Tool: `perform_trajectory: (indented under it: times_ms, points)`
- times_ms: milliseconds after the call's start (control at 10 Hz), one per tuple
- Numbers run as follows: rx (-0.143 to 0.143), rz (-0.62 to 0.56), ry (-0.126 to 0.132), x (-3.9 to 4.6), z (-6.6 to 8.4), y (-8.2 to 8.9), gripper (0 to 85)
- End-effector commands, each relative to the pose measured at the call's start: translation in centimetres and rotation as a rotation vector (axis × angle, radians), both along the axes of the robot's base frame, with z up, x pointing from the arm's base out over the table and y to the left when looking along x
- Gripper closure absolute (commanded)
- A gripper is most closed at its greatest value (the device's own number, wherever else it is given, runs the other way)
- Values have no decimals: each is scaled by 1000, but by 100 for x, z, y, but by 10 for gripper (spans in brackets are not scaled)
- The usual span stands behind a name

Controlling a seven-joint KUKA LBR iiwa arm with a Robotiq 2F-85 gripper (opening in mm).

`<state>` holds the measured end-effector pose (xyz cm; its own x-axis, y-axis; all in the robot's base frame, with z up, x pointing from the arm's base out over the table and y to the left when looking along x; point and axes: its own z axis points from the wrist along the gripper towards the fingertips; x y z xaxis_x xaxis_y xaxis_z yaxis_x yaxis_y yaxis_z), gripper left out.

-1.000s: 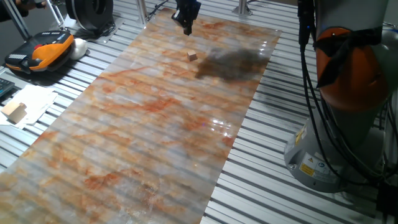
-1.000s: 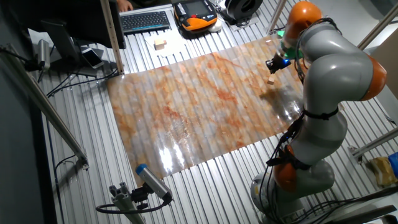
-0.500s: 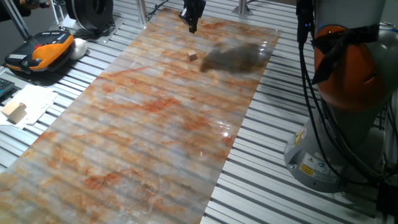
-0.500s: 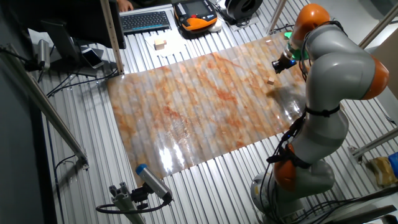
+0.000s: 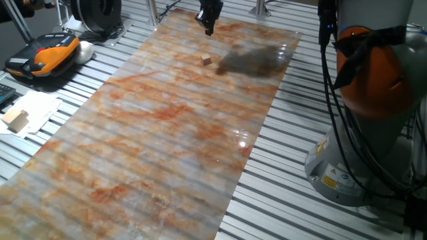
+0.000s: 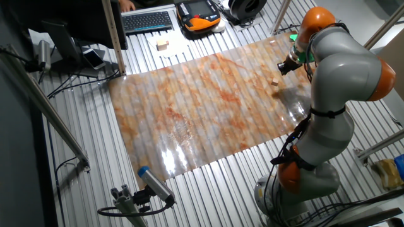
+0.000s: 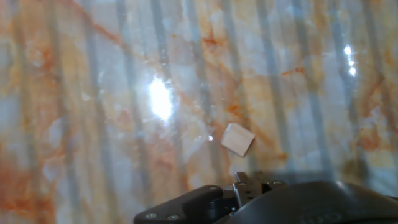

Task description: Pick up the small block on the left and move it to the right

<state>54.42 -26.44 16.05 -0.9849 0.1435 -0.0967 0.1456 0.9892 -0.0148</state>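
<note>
The small block [image 5: 205, 60], a tiny light-tan cube, lies alone on the marbled orange-grey sheet [image 5: 167, 140] near its far end. My gripper [image 5: 208, 29] hangs above the sheet, roughly over the block and clear of it. From the other side the small block [image 6: 275, 81] sits just below my gripper [image 6: 282, 68]. In the hand view the small block [image 7: 238, 138] lies flat a little above the dark gripper body [image 7: 249, 186] at the bottom edge. The fingers are too dark and small to show their spacing. Nothing is held.
A larger pale wooden block [image 5: 16, 119] rests on white paper at the left, off the sheet. An orange-and-black pendant [image 5: 47, 53] lies beyond it. A keyboard [image 6: 147, 21] sits at the back. The robot's base [image 5: 360, 140] stands right of the sheet, which lies on ribbed metal table slats.
The gripper has lowered and drifted slightly back and right, toward the small block. The block has not moved.
</note>
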Motion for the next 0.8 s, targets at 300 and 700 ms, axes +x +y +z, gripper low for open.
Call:
perform_trajectory:
  times_ms: [300,700]
  points:
    - [-3,-151,-8,-12,-12,-12,510]
    - [67,-424,14,-24,-41,-49,510]
